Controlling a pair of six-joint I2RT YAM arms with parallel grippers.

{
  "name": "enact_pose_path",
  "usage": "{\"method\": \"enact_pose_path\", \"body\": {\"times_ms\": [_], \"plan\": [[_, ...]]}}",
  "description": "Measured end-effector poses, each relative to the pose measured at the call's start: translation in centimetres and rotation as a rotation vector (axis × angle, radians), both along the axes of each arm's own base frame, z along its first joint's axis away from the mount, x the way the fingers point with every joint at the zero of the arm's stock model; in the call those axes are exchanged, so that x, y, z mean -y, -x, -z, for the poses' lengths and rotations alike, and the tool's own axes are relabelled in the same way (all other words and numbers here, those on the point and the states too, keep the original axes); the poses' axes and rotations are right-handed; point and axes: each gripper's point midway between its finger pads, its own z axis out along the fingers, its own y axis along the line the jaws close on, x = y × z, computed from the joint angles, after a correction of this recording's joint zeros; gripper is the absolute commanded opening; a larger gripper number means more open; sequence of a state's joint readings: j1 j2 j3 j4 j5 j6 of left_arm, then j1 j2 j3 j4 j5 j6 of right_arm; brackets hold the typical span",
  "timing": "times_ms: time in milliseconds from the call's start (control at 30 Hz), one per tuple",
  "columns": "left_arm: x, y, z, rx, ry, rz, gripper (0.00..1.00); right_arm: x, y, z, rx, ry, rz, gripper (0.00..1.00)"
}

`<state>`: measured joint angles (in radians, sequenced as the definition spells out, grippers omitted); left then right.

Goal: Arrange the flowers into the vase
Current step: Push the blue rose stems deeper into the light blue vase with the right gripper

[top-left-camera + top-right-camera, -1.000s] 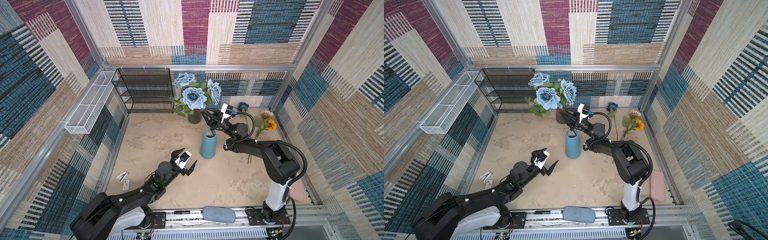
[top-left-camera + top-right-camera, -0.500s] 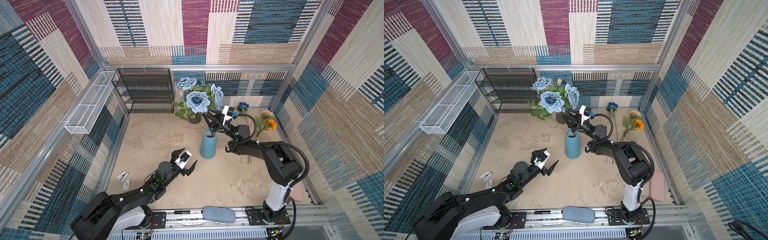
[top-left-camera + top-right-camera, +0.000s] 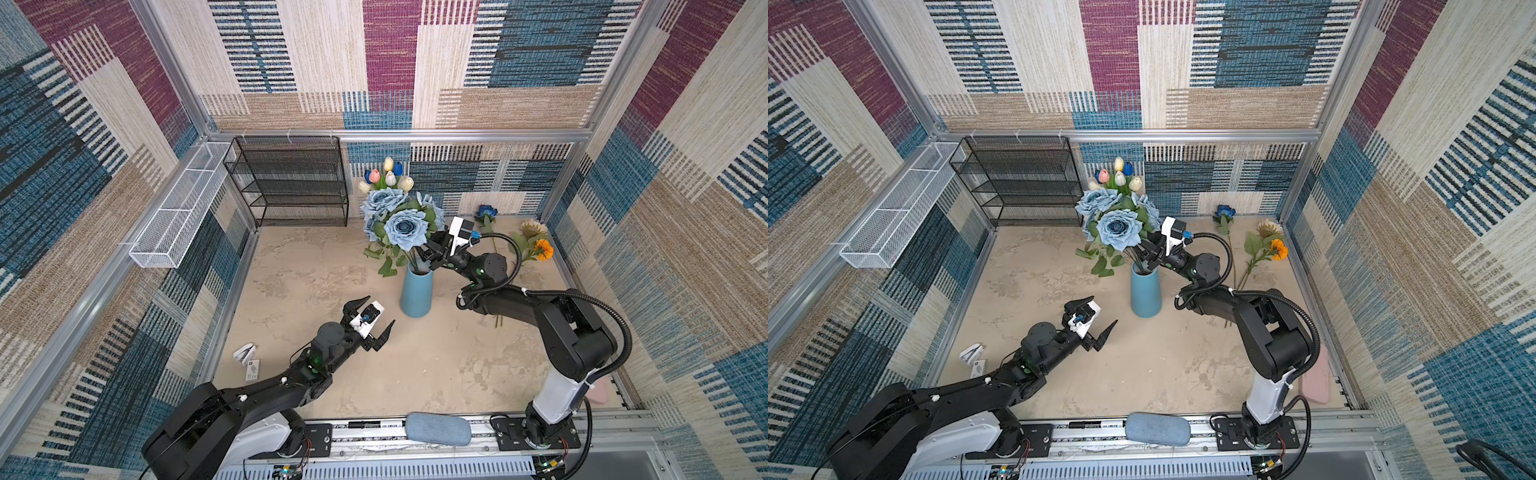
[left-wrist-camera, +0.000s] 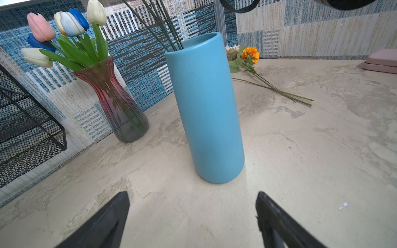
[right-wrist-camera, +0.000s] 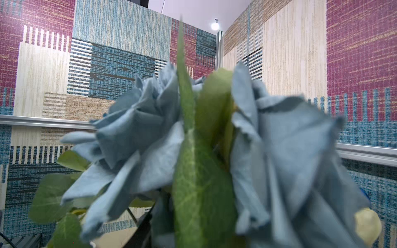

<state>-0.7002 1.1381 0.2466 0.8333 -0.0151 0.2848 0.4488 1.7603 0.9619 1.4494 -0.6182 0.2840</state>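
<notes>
The blue roses (image 3: 405, 226) sit lower than a second ago. Their stems now stand in the blue vase (image 3: 415, 295). The right gripper (image 3: 428, 257) is by the stems at the vase's mouth. I cannot tell if it pinches them. The left gripper (image 3: 380, 310) stays spread wide and empty, near the vase. The tulips (image 3: 386, 176) now peek out behind the roses.

Matte sky-blue vase (image 3: 415, 293) with dark green stems (image 4: 169, 32); dusty-blue roses (image 3: 405, 227), green leaves; pink, white, cream and blue tulips (image 4: 64, 23) in a ribbed glass vase (image 4: 120, 107) shading rose to grey; orange bloom (image 3: 543, 248); mottled beige desk (image 3: 415, 374); black mesh rack (image 3: 291, 183); walls (image 3: 390, 50) in woven maroon, teal and cream patchwork.
</notes>
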Motion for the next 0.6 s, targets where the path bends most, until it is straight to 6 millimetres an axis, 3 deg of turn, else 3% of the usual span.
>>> {"method": "enact_pose_path", "body": {"times_ms": [300,600], "plan": [[0.0,0.0,0.1,0.000,-0.004,0.000,0.94,0.5,1.1,0.6,0.035,0.057,0.040,0.52],[0.1,-0.1,0.2,-0.005,-0.008,0.000,0.94,0.1,0.8,4.0,-0.056,0.184,0.056,0.63]]}}
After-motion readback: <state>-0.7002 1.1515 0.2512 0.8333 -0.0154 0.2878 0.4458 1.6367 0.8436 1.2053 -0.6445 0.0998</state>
